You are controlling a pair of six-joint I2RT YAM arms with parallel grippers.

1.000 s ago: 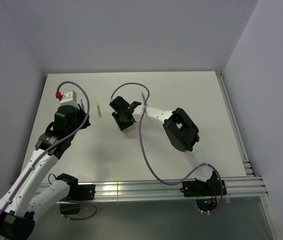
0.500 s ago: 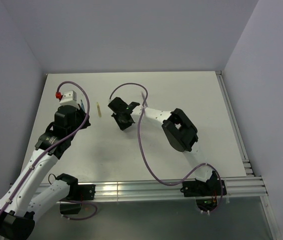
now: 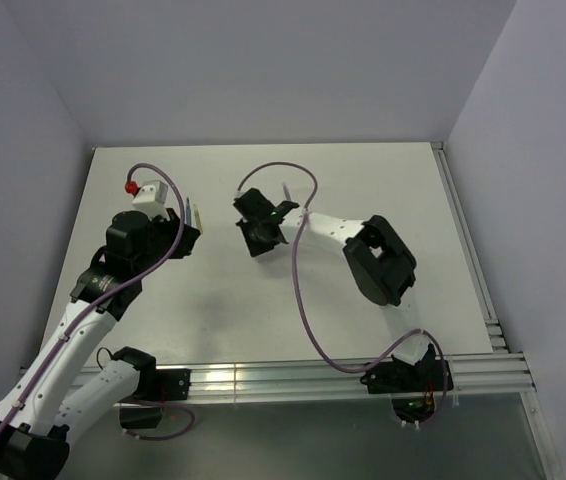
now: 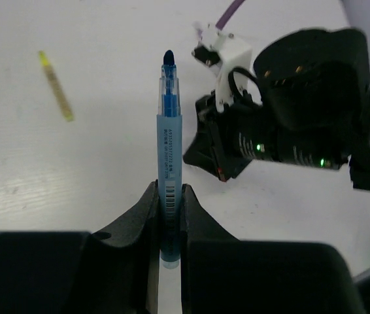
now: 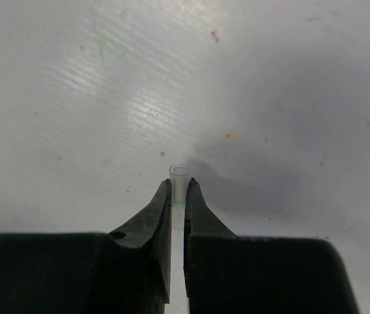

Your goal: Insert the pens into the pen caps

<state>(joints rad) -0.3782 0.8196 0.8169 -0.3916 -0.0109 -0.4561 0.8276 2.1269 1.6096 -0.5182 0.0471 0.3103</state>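
In the left wrist view my left gripper (image 4: 168, 191) is shut on the barrel of a blue pen (image 4: 168, 140). Its dark uncapped tip points away, past the black body of the right arm's wrist (image 4: 296, 124). A yellow pen (image 4: 56, 86) lies on the white table to the far left of it. Between the tips of my right gripper (image 5: 178, 188) sits a small clear pen cap (image 5: 179, 176), pinched with its open end facing away, above the table. From the top view, the left gripper (image 3: 187, 226) and right gripper (image 3: 254, 240) face each other, a short gap apart.
The white table (image 3: 363, 170) is walled at the back and on both sides. Metal rails run along its near edge (image 3: 293, 376) and right edge (image 3: 468, 250). The right arm's purple cable (image 3: 301, 300) loops over the table's middle.
The right gripper has closed on the pen cap and shifted a little to the right. The left gripper has swung right with the blue pen, toward the right gripper and over the yellow pen's spot.
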